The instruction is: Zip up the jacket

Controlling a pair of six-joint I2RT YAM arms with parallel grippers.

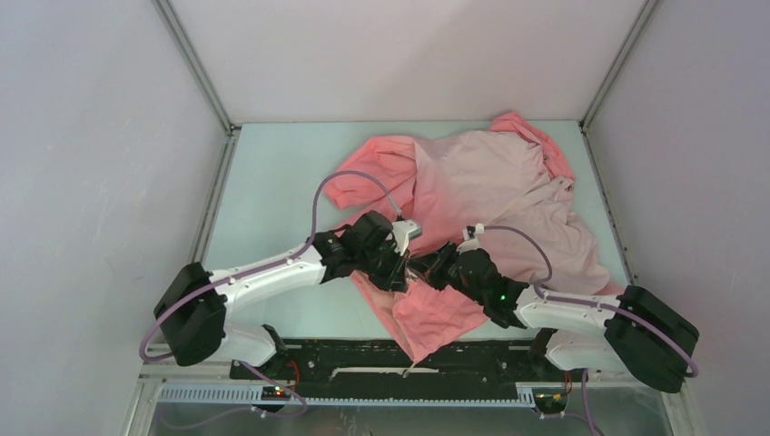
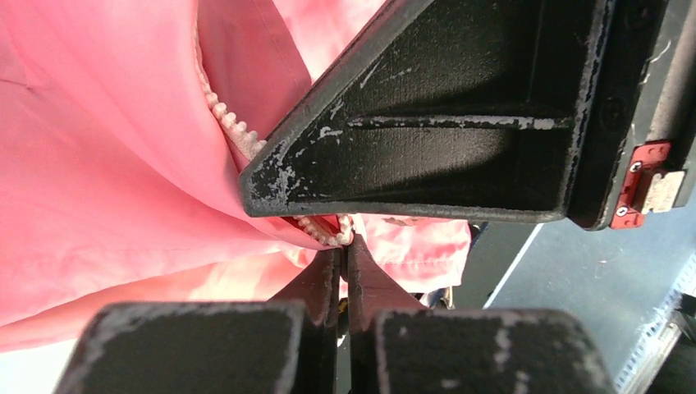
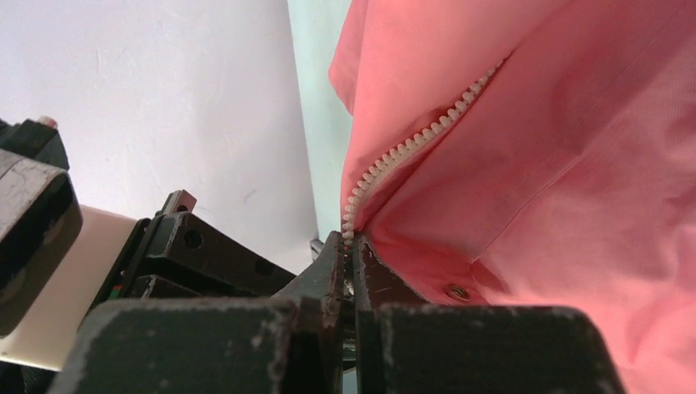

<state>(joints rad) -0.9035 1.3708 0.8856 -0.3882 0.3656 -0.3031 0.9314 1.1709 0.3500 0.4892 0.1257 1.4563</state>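
The coral-to-pale-pink jacket [image 1: 490, 195] lies spread over the middle and right of the table, its lower hem hanging toward the near edge. My left gripper [image 1: 397, 270] and right gripper [image 1: 434, 270] meet tip to tip at the jacket's lower front. In the left wrist view my left gripper [image 2: 345, 243] is shut on the zipper's end, its light teeth [image 2: 234, 131] running up and left. The right gripper's black body [image 2: 443, 123] fills the top of that view. In the right wrist view my right gripper [image 3: 349, 242] is shut on the other zipper edge, teeth [image 3: 410, 148] running up and right.
The table [image 1: 272, 182] has a pale green top with metal frame rails at its left and right sides and white walls behind. A brass snap [image 3: 457, 290] sits on the jacket fabric just right of my right fingers. Purple cables loop over both arms.
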